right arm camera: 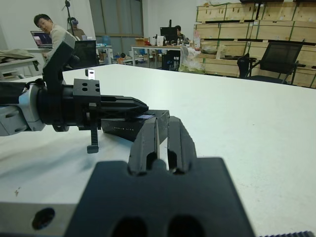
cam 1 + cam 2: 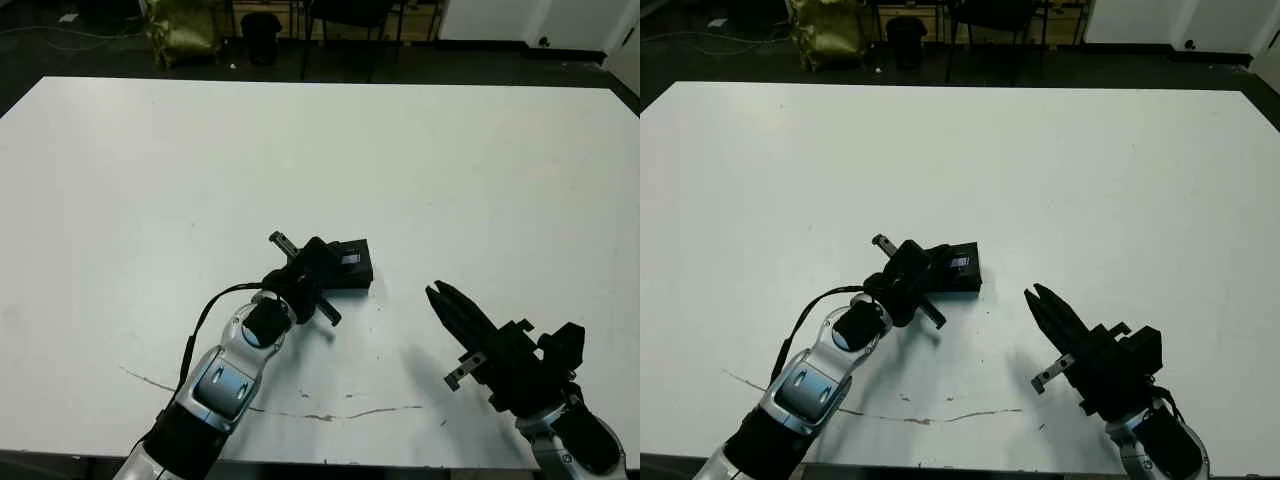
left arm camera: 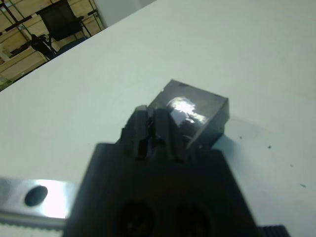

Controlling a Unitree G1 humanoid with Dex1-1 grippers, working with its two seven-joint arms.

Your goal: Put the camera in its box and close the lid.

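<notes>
Head views: the white table (image 2: 150, 200) carries one small black rectangular box, its lid closed, with a purplish-grey reflective panel (image 2: 352, 264), lying flat near the table's middle, toward the robot's edge. The left gripper (image 2: 322, 258) rests over the lid's near-left end, fingers pressed together and lying on the lid's top surface. The right gripper (image 2: 437, 294) hovers to the right of the lid, apart from it, fingers together and holding nothing. A thin dark crack line (image 2: 330, 413) runs across the table near the front edge.

Left wrist view: the closed black fingers (image 3: 148, 129) point at the lid (image 3: 207, 106), whose glossy top reflects a bright glare. The slim black camera is not separately visible; it may sit beneath the lid, but this cannot be confirmed.

Right wrist view: the right gripper's fingers (image 1: 173, 140) are shut together. Beyond them, the left gripper (image 1: 140, 105) lies across the lid (image 1: 153, 121). A seated person (image 1: 49, 30) appears beyond the table.
</notes>
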